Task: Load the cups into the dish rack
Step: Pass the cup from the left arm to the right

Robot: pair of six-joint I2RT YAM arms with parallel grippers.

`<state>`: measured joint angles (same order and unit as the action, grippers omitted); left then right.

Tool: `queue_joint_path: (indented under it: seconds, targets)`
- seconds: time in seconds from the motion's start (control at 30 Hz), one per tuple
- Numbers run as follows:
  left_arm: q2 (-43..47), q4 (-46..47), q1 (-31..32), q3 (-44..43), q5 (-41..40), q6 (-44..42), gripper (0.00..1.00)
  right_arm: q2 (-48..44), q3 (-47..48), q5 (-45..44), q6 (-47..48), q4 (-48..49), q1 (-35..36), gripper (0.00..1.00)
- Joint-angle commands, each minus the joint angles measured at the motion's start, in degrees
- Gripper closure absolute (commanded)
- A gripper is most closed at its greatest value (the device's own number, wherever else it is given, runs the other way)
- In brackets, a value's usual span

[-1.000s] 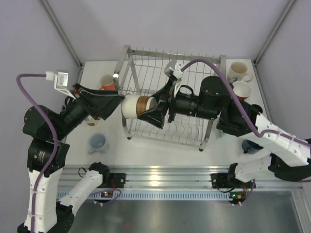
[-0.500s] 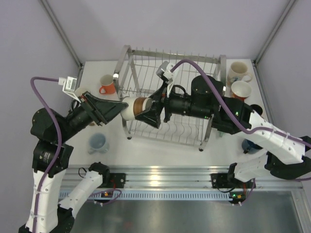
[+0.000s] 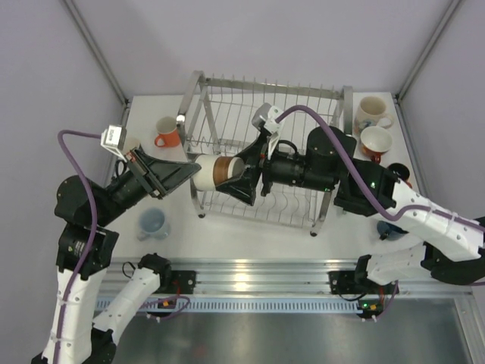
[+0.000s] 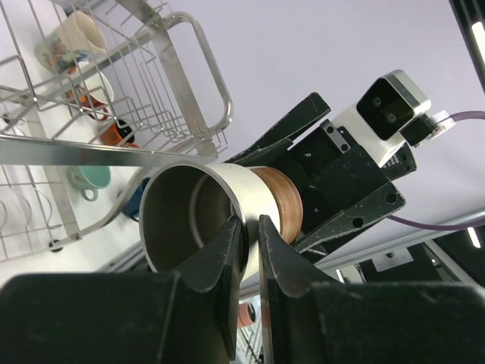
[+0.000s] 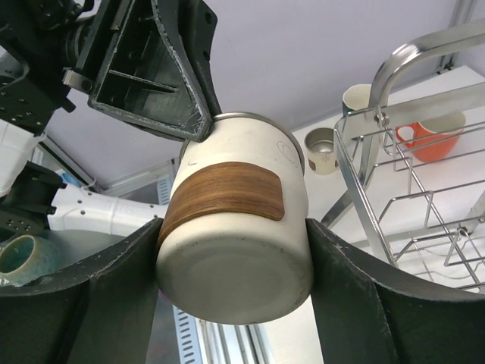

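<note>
The light is bright and even from overhead, and shadows under the rack (image 3: 273,83) are faint. Glare streaks the metal rail (image 3: 239,267) at 6 o'clock. In the left wrist view the near fingers (image 4: 220,262) are dark and blurred at 6 o'clock, and a lamp strip (image 4: 477,34) flares at 1 o'clock. In the right wrist view the mug (image 5: 235,227) is sharp.

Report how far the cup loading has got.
Done: no cup shows in the two-tier silver wire dish rack. In hand: a white brown-banded cup, rim pinched by the left gripper, body clamped by the right gripper, at the rack's left end. Left: the orange mug, pale blue mug, cream printed cup and others on the table.
</note>
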<state>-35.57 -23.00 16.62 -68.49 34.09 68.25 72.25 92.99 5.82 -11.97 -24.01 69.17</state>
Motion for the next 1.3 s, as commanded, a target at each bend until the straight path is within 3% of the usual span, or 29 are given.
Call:
queue_joint_path:
  seconds: [0.0, 0.13, 0.2, 0.23, 0.33, 0.57, 0.6, 0.67, 0.73, 0.83, 0.97, 1.27]
  targets:
    - [0.68, 1.3, -0.27, 1.34, -2.0, 4.08, 1.0, -4.57, 0.96, 2.09, 0.19, 10.39, 0.18, 1.0]
    - [1.38, 1.91, -0.36, 1.95, -2.71, 7.68, 1.0, -5.27, 0.35, 2.17, 0.45, 10.39, 0.18, 0.99]
    - [2.87, 6.37, -0.27, 3.71, -3.93, 12.31, 1.0, -5.8, -0.09, 2.7, 0.54, 10.82, 0.27, 0.87]
    - [3.57, 8.57, -0.27, 4.58, -4.37, 14.26, 1.0, -6.15, -0.7, 2.87, 0.8, 11.09, 0.18, 0.75]
    - [5.42, 16.73, -0.27, 7.66, -6.39, 20.77, 1.0, -7.12, -2.37, 3.31, 0.37, 12.84, 0.27, 0.55]
    - [6.48, 22.38, -0.27, 7.58, -10.53, 25.44, 1.0, -9.4, -5.45, 6.12, 0.89, 19.17, 0.18, 0.31]
    - [6.65, 22.48, -0.27, 7.75, -10.88, 26.14, 1.0, -9.49, -5.8, 6.3, 1.07, 20.05, 0.18, 0.31]
    - [6.48, 22.48, -0.27, 7.93, -11.15, 26.15, 1.0, -9.15, -5.54, 6.74, 1.24, 20.58, 0.18, 0.42]
    - [6.22, 22.48, -0.27, 7.67, -10.62, 25.62, 1.0, -8.44, -4.31, 5.35, 1.33, 19.53, 0.18, 0.66]
    - [5.69, 22.48, -0.28, 7.84, -9.04, 24.3, 1.0, -8.09, -4.39, 4.2, 1.68, 18.38, 0.27, 0.76]
    - [5.16, 24.13, -0.36, 8.98, -6.4, 24.21, 1.0, -9.05, -5.36, 4.72, 1.07, 19.44, 0.18, 0.76]
    - [7.09, 30.91, -0.28, 13.73, -7.72, 29.31, 1.0, -5.63, -5.1, 5.95, -0.42, 19.09, 0.27, 0.56]
